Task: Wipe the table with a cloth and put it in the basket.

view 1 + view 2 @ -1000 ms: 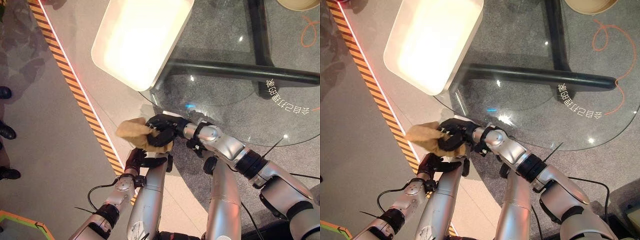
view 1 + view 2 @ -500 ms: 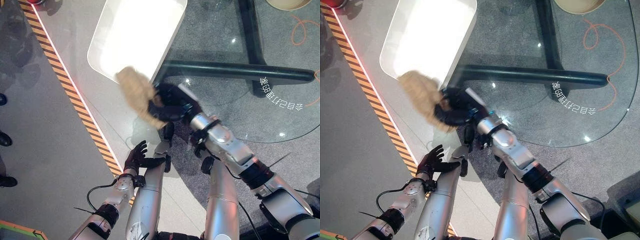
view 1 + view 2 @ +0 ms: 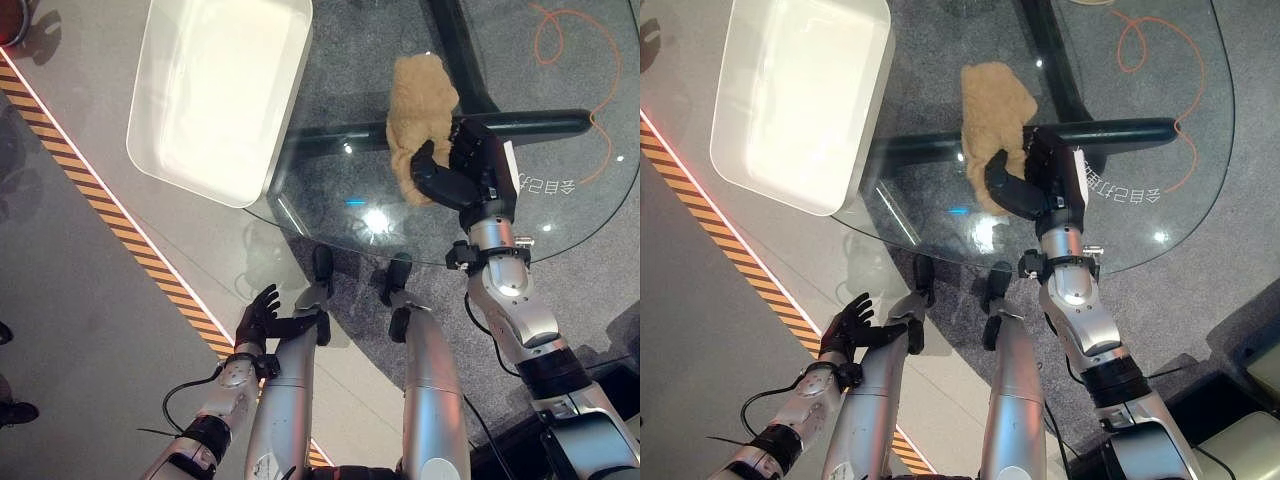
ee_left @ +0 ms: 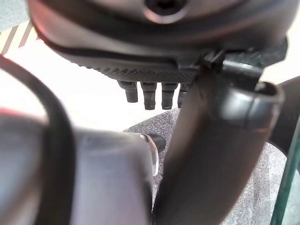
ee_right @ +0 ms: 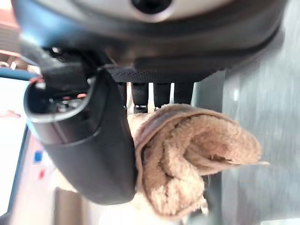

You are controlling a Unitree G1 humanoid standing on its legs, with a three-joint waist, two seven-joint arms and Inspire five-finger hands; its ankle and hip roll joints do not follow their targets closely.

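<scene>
Hanging low beside the robot, off the table's near-left edge, the left hand (image 3: 258, 312) is holding nothing, its fingers spread loosely over the grey floor near the striped orange-and-black floor tape (image 3: 130, 243). Farther left and up, the white basket (image 3: 190, 170) is sitting with one corner reaching over the edge of the round glass table (image 3: 330, 205); its inside is looking bare, though glare is washing out much of it. Moving right, the dark table base (image 3: 1110, 130) is showing through the glass. Over the middle of the tabletop, the tan cloth (image 3: 420, 110) is bunched up and gripped by the right hand (image 3: 462, 170), whose fingers and thumb are curling round its near end; the wrist view is showing the towel (image 5: 187, 164) wadded between thumb and fingers. Whether the cloth is touching the glass is hard to tell. An orange line (image 3: 1160, 90) is looping across the right part of the tabletop.
</scene>
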